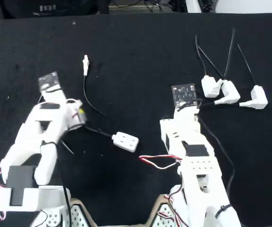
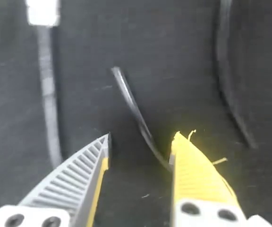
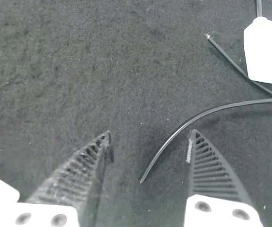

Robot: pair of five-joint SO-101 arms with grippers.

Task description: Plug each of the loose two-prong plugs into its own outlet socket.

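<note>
A white outlet strip point(image 1: 125, 141) lies flat at the table's middle, and its black cord runs toward the left arm. My left gripper point(image 1: 78, 114) point(image 2: 142, 138) sits just left of it, open, with a thin black cable point(image 2: 135, 111) lying between its fingers on the cloth. A small white plug point(image 1: 85, 64) point(image 2: 42, 10) rests farther back. Three white outlet sockets, each with a plug in it, lie in a row at the back right. My right gripper point(image 1: 185, 100) point(image 3: 150, 137) is open just left of them. One socket point(image 3: 266, 47) and a loose cable end point(image 3: 192, 123) lie ahead of it.
Black cloth point(image 1: 140, 52) covers the whole table. Thin black cables point(image 1: 230, 47) trail back from the three sockets. Red and white servo wires point(image 1: 157, 161) loop beside the right arm's base. Both arm bases stand at the front edge.
</note>
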